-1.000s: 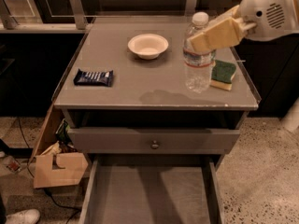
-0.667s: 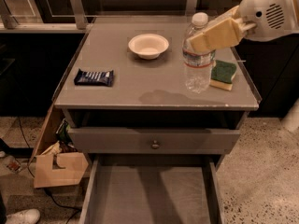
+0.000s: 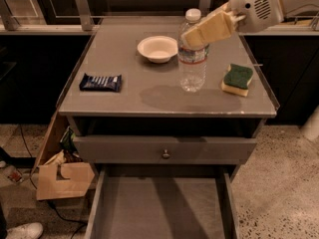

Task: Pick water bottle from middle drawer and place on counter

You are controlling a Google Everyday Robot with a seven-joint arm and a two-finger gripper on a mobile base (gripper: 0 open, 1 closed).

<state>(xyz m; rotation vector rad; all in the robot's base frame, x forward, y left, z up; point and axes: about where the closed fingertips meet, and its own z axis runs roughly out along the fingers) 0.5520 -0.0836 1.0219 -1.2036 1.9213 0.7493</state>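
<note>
1. The counter [image 3: 149, 91], matte grey and square with pale worn edges, fills the upper half of the frame.
2. The middle drawer [image 3: 164, 208], a shallow grey tray with a flat floor, stands open at bottom centre. Its near end is cut off by the frame edge.
3. The gripper [image 3: 192, 34], at upper right, is clasped around the shoulder of the water bottle [image 3: 192, 68]. One flat tan finger is seen; the other is hidden behind the bottle.
4. The clear, ribbed, white-capped bottle is held upright at centre right of the counter. Whether its base touches cannot be told.
5. A green-topped sponge [image 3: 238, 78] lies to its right and a round white bowl [image 3: 157, 49] to its upper left.
</note>
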